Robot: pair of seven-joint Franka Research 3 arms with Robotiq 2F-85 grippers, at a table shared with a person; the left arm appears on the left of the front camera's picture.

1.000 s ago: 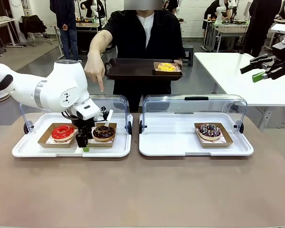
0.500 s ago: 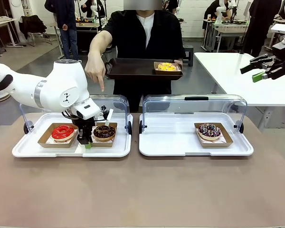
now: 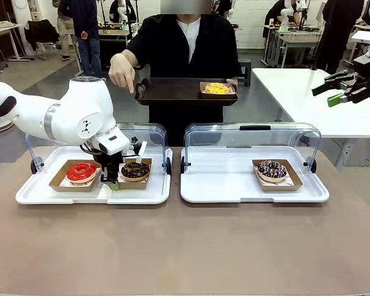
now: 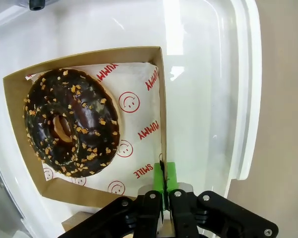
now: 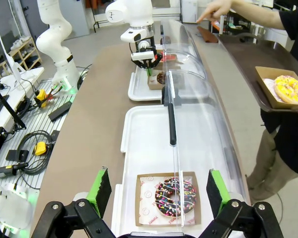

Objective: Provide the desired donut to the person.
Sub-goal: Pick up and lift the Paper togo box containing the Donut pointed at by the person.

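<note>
Chocolate donut (image 4: 72, 124) sits soft and fragile in a light cardboard tray (image 4: 154, 54) in the left case; left tool (image 4: 164, 186), pinched shut, seemingly grips the tray's stiff near wall; right tool (image 5: 156, 191) gapes, idle

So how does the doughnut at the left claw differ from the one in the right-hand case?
The chocolate doughnut carries pale nut crumbs; the sprinkled doughnut has coloured sprinkles. The left claw is shut on the edge of the chocolate doughnut's cardboard tray, while the sprinkled doughnut's tray is untouched. A red doughnut sits beside the chocolate doughnut; the sprinkled doughnut sits alone. Both have dark icing, printed paper and brown trays.
</note>
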